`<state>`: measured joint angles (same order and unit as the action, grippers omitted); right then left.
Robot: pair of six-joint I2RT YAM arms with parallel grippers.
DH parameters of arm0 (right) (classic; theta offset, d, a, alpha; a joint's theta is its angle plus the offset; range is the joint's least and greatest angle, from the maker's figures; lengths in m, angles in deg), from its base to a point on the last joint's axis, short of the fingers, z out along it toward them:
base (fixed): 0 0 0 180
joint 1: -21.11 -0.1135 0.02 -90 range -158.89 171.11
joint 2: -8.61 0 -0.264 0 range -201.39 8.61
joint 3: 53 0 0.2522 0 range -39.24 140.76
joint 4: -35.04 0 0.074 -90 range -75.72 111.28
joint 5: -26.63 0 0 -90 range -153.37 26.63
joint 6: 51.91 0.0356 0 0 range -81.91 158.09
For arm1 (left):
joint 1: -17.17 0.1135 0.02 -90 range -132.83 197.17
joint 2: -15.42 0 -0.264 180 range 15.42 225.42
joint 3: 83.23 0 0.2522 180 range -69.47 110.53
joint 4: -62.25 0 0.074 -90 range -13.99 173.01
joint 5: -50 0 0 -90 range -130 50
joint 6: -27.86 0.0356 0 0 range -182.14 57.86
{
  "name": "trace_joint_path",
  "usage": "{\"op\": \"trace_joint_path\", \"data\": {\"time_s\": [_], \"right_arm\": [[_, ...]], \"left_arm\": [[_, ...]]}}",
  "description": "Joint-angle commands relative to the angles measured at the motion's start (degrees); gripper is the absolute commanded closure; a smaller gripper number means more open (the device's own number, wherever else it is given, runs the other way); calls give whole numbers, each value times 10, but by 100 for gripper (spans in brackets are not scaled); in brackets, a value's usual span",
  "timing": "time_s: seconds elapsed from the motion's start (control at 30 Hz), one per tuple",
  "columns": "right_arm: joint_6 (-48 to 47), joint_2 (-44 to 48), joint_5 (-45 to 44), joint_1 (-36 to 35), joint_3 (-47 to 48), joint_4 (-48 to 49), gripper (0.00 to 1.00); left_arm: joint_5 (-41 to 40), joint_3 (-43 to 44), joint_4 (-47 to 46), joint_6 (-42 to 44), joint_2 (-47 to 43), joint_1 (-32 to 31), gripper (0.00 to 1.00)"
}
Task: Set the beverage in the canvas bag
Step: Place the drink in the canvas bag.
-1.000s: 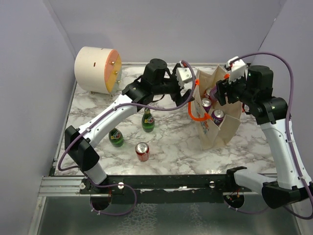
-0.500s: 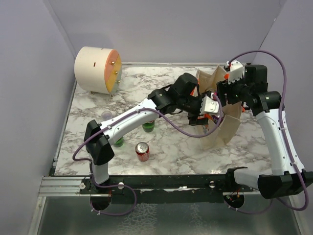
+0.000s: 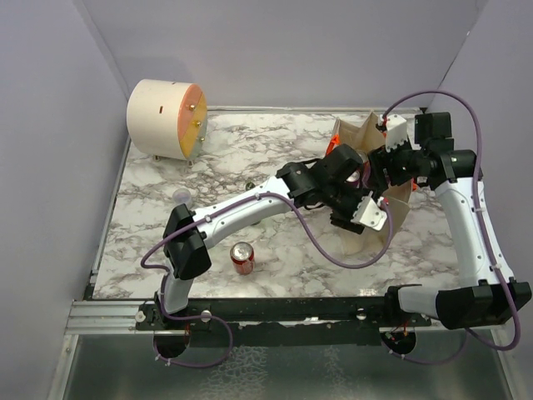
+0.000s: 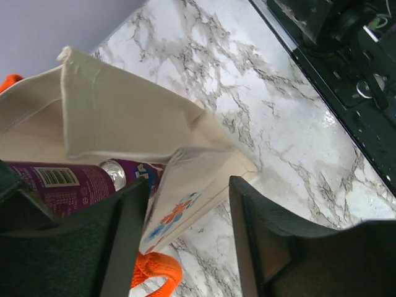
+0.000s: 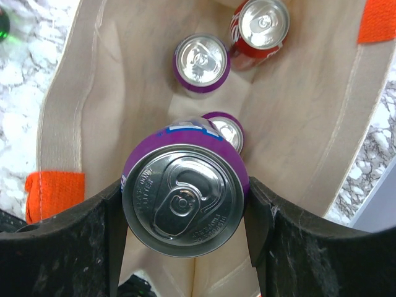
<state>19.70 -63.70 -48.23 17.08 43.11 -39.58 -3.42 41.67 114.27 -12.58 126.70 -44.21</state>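
The beige canvas bag [image 3: 401, 208] with orange handles stands open at the right of the table. In the right wrist view my right gripper [image 5: 185, 185] is shut on a purple beverage can [image 5: 185, 204], upright and above the bag's open mouth [image 5: 291, 105]. Three cans stand inside: two purple [image 5: 201, 62] and one red [image 5: 260, 25]. My left gripper [image 4: 189, 185] is open, with the bag's printed near wall [image 4: 185, 185] between its fingers [image 4: 272, 247]. An orange handle [image 4: 158, 272] hangs below. From above, the left gripper [image 3: 360, 223] is at the bag's front and the right gripper [image 3: 385, 162] is over it.
A red can [image 3: 242, 257] stands on the marble table [image 3: 275, 150] near the front. A cream drum [image 3: 162, 117] lies at the back left. A green bottle shows at the edge of the right wrist view [image 5: 3, 21]. The black front rail [image 4: 346, 68] is close to the bag.
My left arm has swung right and nearer, from the bag's far-left handle to its near side, now covering the green bottles. My right gripper has stayed over the bag.
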Motion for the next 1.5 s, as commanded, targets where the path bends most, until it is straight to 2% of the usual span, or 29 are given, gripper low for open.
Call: {"op": "trace_joint_path", "data": {"time_s": [0.0, 0.13, 0.4, 0.9, 1.2, 1.47], "right_arm": [[-41, 22, 33, 6, 41, -43, 79], [-56, 30, 36, 7, 41, -79, 81], [-87, 51, 36, 7, 19, -140, 83], [-98, 94, 19, 7, -95, -130, 86], [-62, 59, 2, 7, -57, -78, 87], [-20, 17, -5, 7, 29, -19, 89]], "left_arm": [[-8, 2, 37, 59, -5, -11, 47], [-13, -17, 48, 80, -16, -16, 57], [-7, -35, 49, 97, -20, -17, 68], [-1, -71, 36, 103, -15, -17, 68], [13, -75, 34, 115, -13, -16, 69], [26, -75, 36, 120, -12, -17, 70]]}}
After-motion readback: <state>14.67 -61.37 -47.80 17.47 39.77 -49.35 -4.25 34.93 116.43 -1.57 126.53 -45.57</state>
